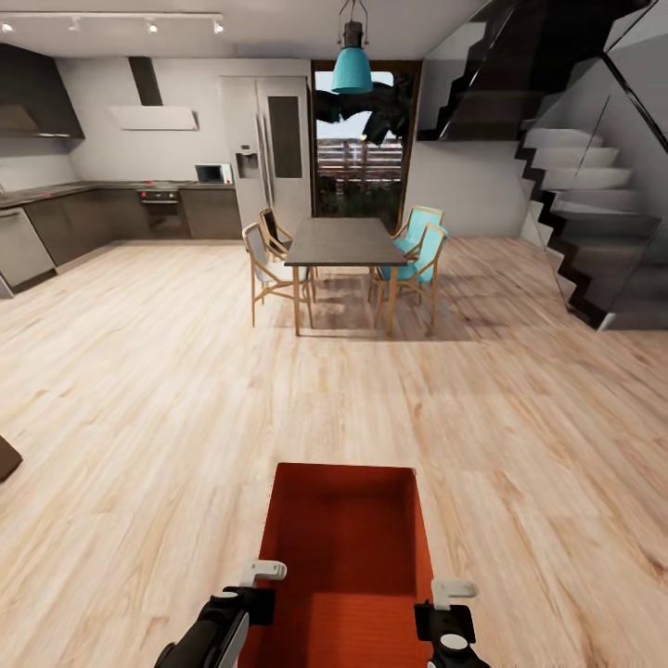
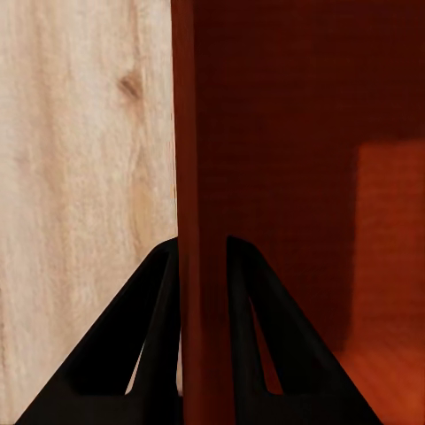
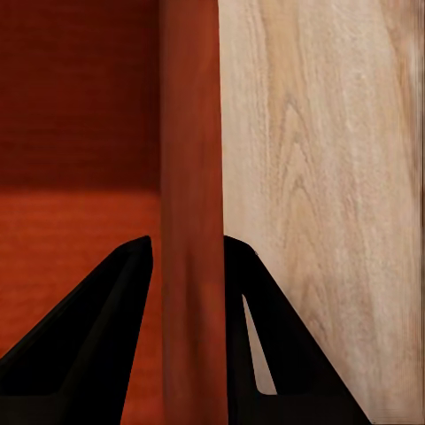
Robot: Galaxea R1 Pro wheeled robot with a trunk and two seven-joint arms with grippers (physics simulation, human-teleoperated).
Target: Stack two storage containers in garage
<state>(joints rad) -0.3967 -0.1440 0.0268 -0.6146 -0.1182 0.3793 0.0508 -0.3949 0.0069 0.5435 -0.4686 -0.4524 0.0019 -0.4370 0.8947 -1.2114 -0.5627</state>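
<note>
Carry step: your left gripper [image 2: 202,266] and right gripper [image 3: 188,266] each clamp a wall of one container [image 1: 345,520]. Next, drive garage-ward, keeping it level.

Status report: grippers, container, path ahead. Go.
Left gripper shut on storage container wall; right gripper likewise. Container carried over wood-plank floor. Dining table and chairs ahead.

One orange-red storage container [image 1: 345,547] sits low and near, held level above the light wood-plank floor [image 1: 520,417]. It is a lidless rectangular bin with plain straight walls and an empty inside, its long side running away toward the far dining area. Each side wall is pinched between black fingers.
</note>
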